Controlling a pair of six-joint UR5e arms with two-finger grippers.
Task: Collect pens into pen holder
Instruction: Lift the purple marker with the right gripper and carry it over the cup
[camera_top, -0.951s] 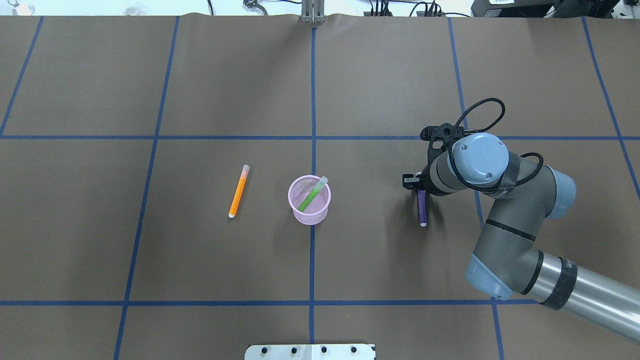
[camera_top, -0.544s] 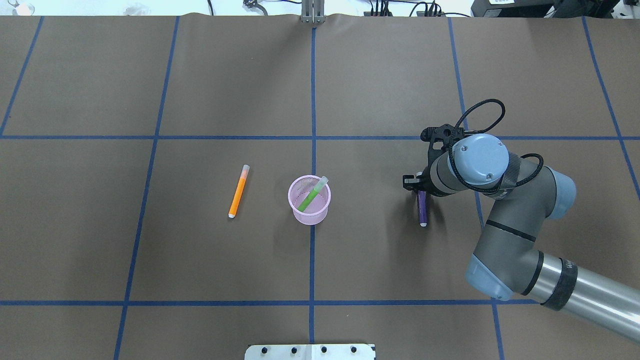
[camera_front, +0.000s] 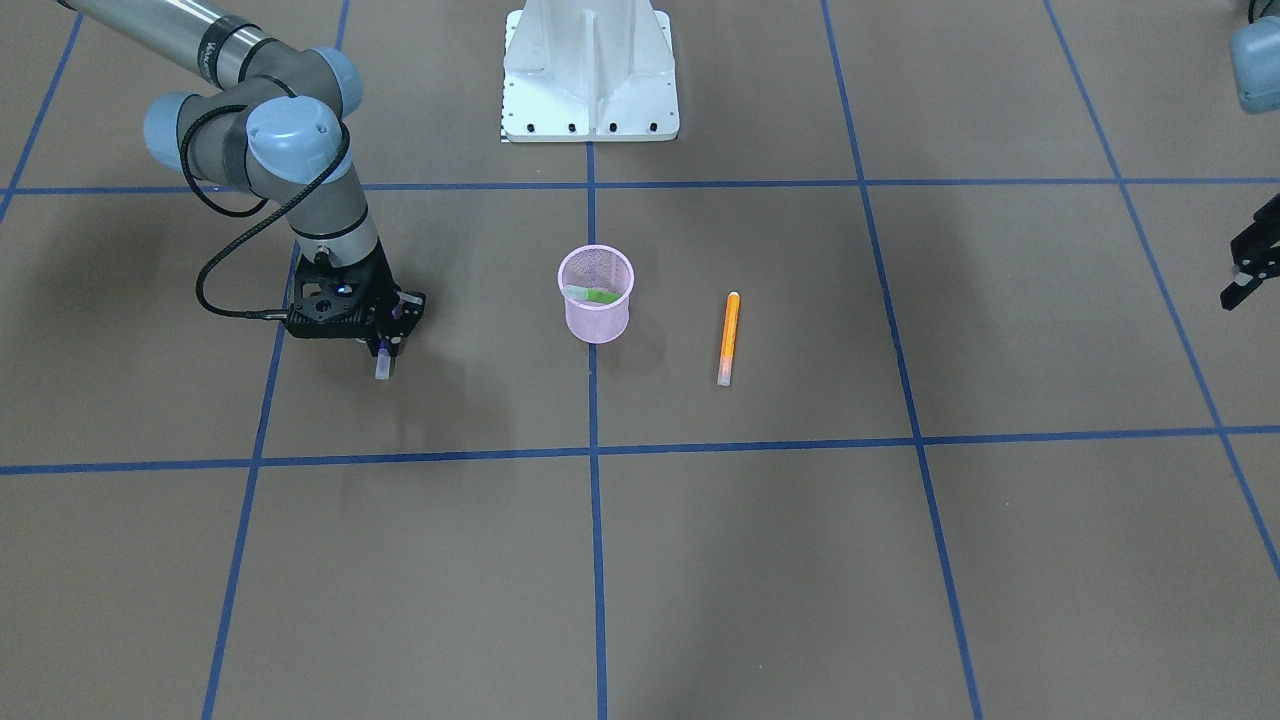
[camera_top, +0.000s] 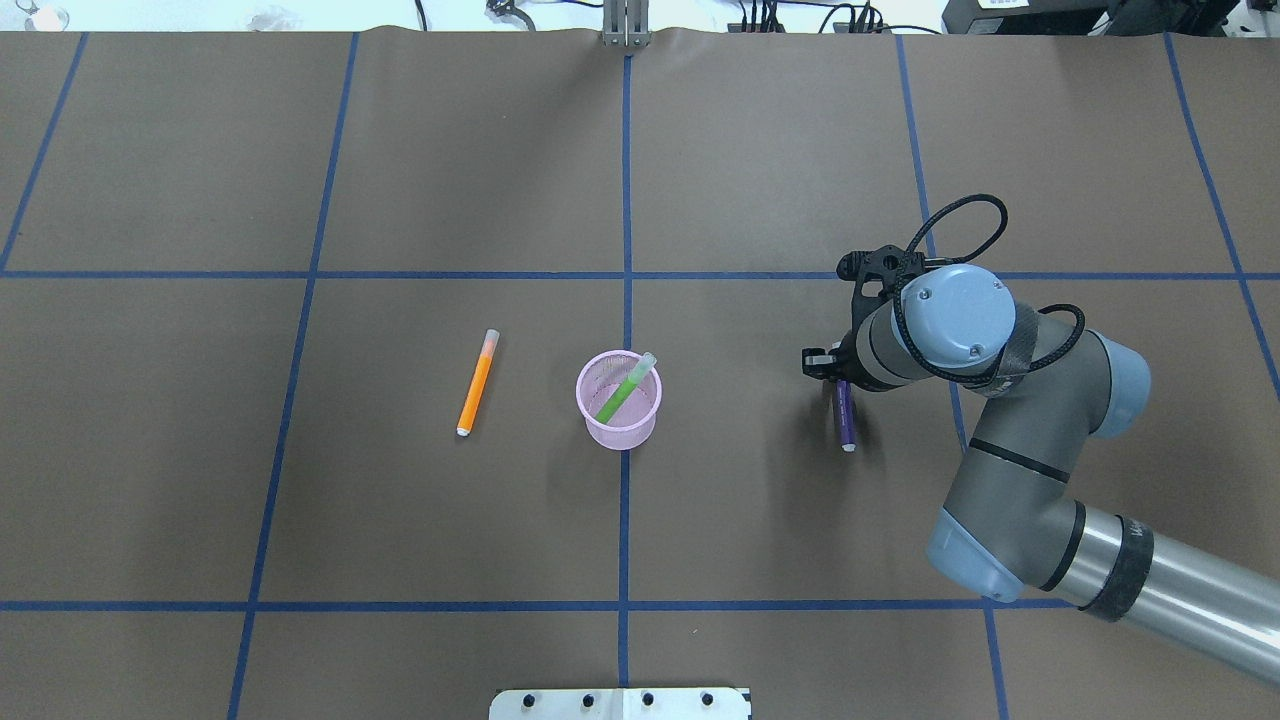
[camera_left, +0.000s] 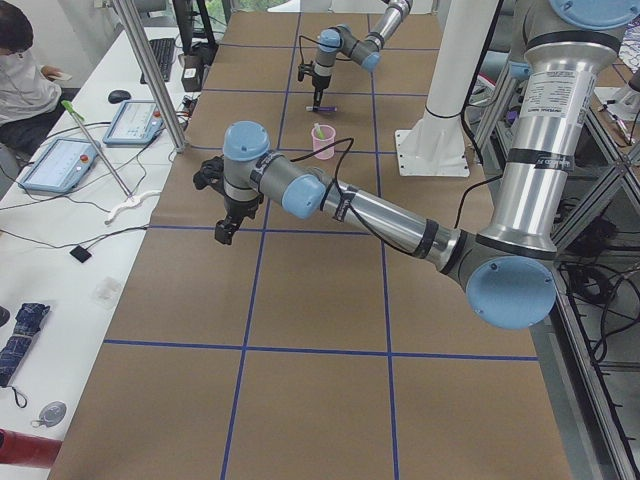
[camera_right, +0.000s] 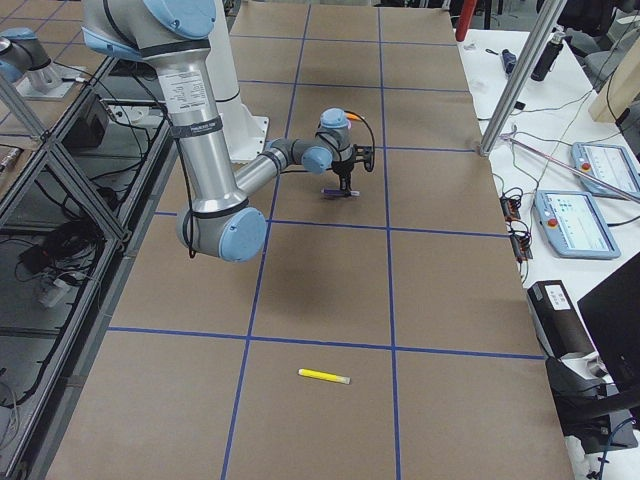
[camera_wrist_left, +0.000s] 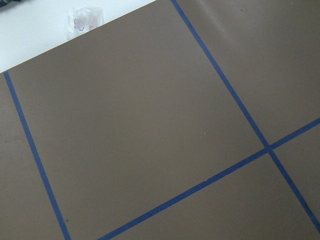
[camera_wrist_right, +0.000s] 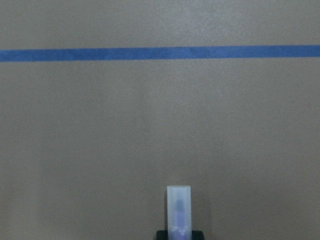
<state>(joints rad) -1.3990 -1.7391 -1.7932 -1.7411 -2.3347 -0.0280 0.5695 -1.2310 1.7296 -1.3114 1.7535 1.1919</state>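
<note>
My right gripper (camera_top: 838, 374) is shut on the upper part of the purple pen (camera_top: 846, 422), to the right of the pen holder. The pen's pale cap juts out from the gripper in the front view (camera_front: 383, 366) and in the right wrist view (camera_wrist_right: 178, 210). The pink mesh pen holder (camera_top: 620, 432) stands at the table's middle with the green pen (camera_top: 620, 392) leaning inside it. The orange pen (camera_top: 477, 383) lies flat to its left. The yellow pen (camera_right: 325, 376) lies far off at the table's right end. My left gripper (camera_front: 1240, 288) hangs empty far to the left; I cannot tell whether it is open.
The white pedestal base (camera_front: 590, 70) stands at the robot's side of the table. Blue tape lines cross the brown table cover. Tablets and cables lie on the white bench across the table from the robot.
My right gripper and the purple pen have shifted slightly to the left. The cup, green pen and orange pen have not moved.
</note>
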